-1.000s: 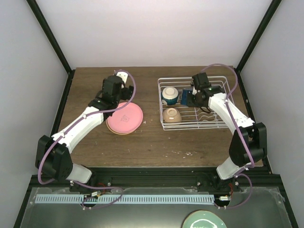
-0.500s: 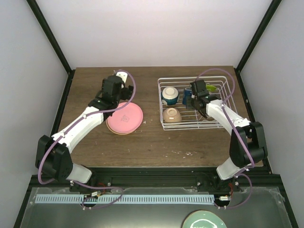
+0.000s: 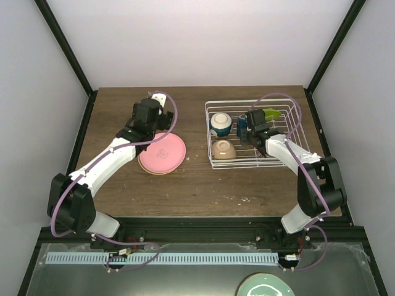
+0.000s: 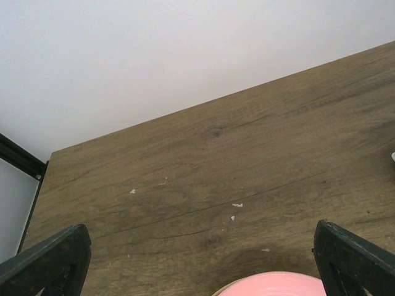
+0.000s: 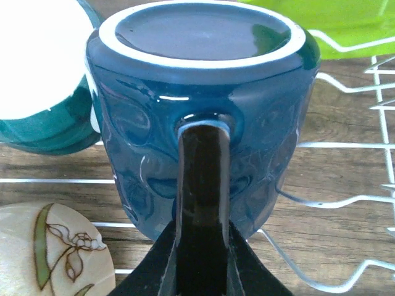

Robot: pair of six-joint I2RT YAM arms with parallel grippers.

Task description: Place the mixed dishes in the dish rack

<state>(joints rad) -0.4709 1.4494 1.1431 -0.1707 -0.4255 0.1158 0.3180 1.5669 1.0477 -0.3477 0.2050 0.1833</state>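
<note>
your right jaws, clamped on the handle of the dark blue glazed mug (image 5: pixel 148 123), have lowered it into the white wire dish rack (image 3: pixel 247 166), just beside the teal-and-white bowl (image 3: pixel 220 122); release seems next. left jaws stand wide apart over the round pink plate (image 3: pixel 162 153).

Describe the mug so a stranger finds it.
Look in the white wire dish rack on the table's right side. Just right of the two bowls sits the mug, pinched by the right gripper. It alone is dark blue with a handle.
</note>
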